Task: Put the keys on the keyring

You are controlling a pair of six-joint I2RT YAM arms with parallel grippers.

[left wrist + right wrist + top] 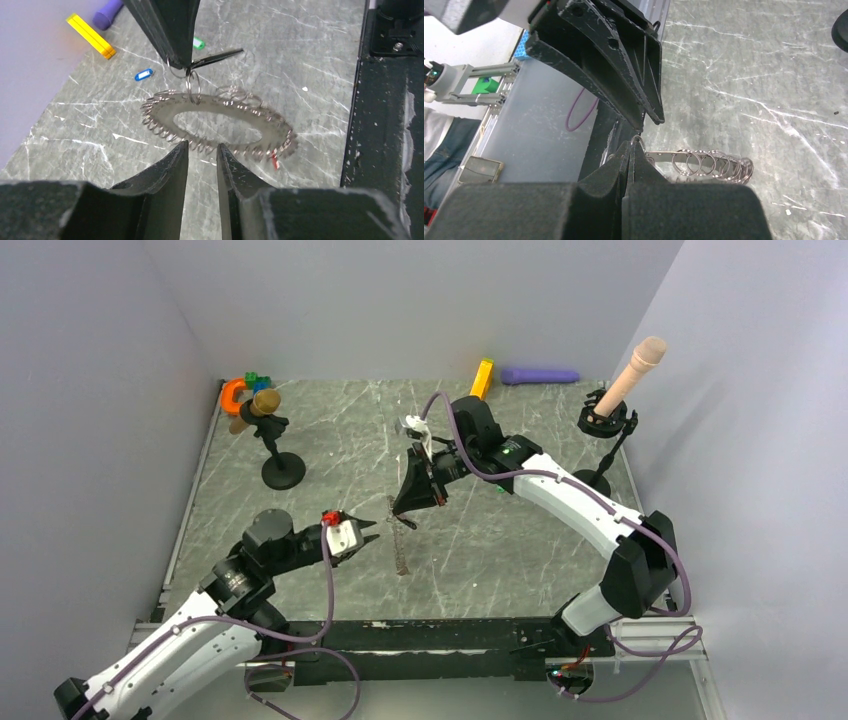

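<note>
Metal keyring (pixel 400 545) dangles edge-up from right pincer (pixel 402 511) clamped on it, long axis near-far; left pincer (pixel 371 531) apart.

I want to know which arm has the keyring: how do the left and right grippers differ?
The right gripper is shut on a small ring of the keyring; the left gripper is open and empty. The right reaches in nearly level from the right of the keyring; the left points at its near edge from the side. Both are close to the keyring.
</note>
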